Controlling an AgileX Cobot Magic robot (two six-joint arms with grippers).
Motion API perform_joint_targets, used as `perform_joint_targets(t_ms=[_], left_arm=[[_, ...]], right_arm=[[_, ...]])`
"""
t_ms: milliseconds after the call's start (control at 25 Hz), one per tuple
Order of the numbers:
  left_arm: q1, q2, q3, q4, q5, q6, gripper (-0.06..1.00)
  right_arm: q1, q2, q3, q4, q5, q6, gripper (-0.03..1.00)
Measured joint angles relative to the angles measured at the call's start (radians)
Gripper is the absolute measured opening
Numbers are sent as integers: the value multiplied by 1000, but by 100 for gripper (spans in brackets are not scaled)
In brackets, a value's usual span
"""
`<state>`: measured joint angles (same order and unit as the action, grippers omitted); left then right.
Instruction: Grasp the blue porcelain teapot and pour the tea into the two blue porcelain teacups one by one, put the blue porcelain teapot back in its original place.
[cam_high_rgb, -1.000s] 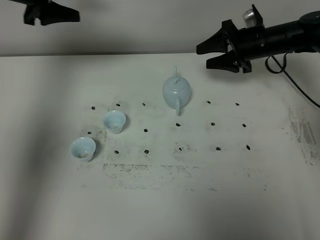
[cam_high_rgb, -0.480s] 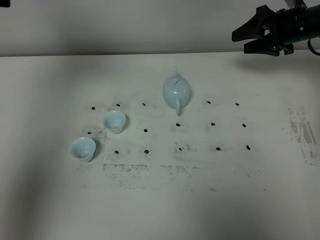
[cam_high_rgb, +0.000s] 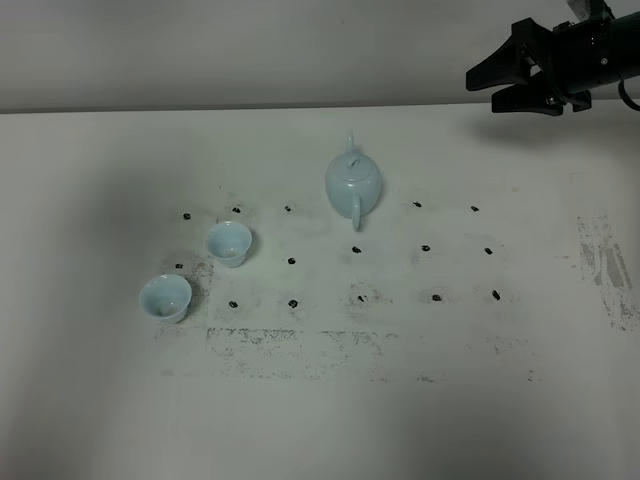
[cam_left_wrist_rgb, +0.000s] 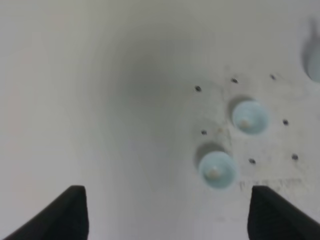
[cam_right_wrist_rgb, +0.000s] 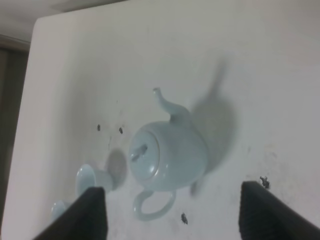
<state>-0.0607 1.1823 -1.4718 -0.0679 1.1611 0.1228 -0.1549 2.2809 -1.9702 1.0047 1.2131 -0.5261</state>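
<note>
Your right gripper (cam_high_rgb: 481, 95) hangs partly open over the table's (cam_high_rgb: 100, 400) far right corner. The blue porcelain teapot (cam_high_rgb: 352, 183) stands mid-table, well apart, leftward and nearer the front. Its spout-to-handle axis runs back to front, with the loop handle (cam_high_rgb: 354, 212) frontward. The left gripper (cam_left_wrist_rgb: 167, 215) is also spread and overlooks the two blue porcelain teacups (cam_left_wrist_rgb: 215, 170), so the right arm looks nearer.

Glossy glazed teapot (cam_high_rgb: 354, 183) and teacups (cam_high_rgb: 229, 243) (cam_high_rgb: 165, 298), matt white table (cam_high_rgb: 500, 400) with dark scuffs, matt black right claw (cam_high_rgb: 481, 95)
</note>
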Motion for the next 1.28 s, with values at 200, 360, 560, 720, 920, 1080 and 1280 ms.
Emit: perform_joint_targets(t_ms=[200,360,560,720,920,1080,1280], left_arm=[[-108,-237,235,58,-4,-41,63],[-108,-422,433,100,4,-70,63],[-108,-640,726,68,-34,-71,63],[-108,-790,908,53,-94,-71,63],[-108,-913,994,8,-103,-71,63],[-108,-982,1004,-3,-101,-71,63],[-108,-1051,1005,-16,-101,-49,63]], right_arm=[[0,0,0,0,0,-3,54],[0,0,0,0,0,-3,54],[0,0,0,0,0,-4,54],[0,0,0,0,0,-7,54],[0,0,0,0,0,-7,54],[0,0,0,0,0,-7,54],[0,0,0,-1,0,-19,54]])
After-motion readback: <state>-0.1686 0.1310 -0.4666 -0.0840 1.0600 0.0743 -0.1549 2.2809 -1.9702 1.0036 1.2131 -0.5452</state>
